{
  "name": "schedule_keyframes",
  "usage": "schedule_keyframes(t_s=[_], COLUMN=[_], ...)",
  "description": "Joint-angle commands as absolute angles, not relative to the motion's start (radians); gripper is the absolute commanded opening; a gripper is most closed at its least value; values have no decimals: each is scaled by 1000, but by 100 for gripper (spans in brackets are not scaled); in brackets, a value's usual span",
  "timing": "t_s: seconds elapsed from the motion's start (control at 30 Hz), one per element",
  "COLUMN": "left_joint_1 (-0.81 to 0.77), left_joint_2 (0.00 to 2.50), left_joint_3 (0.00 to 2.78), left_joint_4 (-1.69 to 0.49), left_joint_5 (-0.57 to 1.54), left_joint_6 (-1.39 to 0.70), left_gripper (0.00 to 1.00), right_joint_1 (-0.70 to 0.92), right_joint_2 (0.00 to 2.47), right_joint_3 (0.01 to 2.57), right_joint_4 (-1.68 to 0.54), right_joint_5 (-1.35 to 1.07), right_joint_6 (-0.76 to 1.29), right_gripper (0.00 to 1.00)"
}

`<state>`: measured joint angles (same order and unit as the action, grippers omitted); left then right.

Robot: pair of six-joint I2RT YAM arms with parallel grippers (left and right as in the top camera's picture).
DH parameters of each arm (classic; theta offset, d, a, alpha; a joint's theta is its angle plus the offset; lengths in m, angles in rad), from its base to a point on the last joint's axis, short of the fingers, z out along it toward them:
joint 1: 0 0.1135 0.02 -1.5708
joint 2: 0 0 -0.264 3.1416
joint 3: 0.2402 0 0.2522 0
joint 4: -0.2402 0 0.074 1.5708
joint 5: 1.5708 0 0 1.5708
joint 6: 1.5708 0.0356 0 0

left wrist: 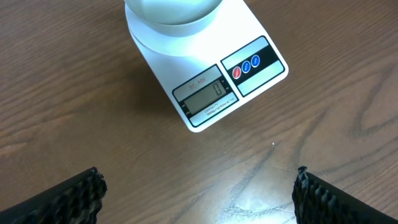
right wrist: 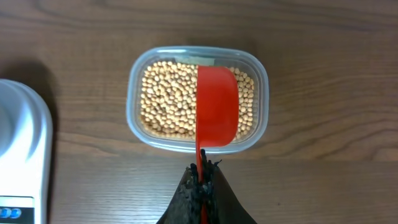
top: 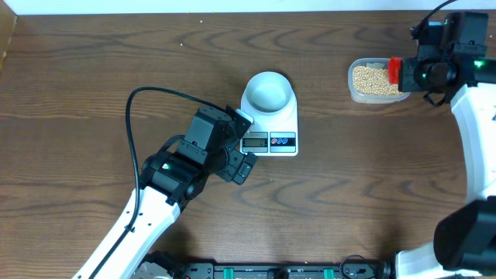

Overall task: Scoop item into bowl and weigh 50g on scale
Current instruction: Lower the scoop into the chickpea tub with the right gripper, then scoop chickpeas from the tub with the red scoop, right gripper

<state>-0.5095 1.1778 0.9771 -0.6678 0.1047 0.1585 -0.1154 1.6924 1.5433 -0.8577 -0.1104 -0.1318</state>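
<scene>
The pale blue-grey bowl stands empty on the white scale; the bowl's near side and the scale, whose display reads 0, show in the left wrist view. Tan beans fill a clear plastic tub at the right; the beans also show in the right wrist view. My right gripper is shut on the handle of a red scoop, which hangs over the tub. My left gripper is open and empty just in front of the scale.
The wooden table stretches left of the scale. A black cable loops from the left arm. The scale's edge shows at the left of the right wrist view.
</scene>
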Motion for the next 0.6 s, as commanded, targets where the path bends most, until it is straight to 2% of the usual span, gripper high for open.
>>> schedule_keyframes(t_s=[0.0,0.57], left_joint_1=[-507,-507], left_joint_2=[1184,1184], left_joint_3=[987,987], left_joint_4=[-665,-665], left_joint_5=[97,96], left_joint_6=[172,172], left_gripper=[98,98], right_joint_1=[-124,-178], right_joint_2=[1740,1835], right_joint_3=[1567,1567], right_joint_4=[-859,-845], right_joint_5=[-104,-208], right_joint_6=[-150,-15], right_gripper=[1,1])
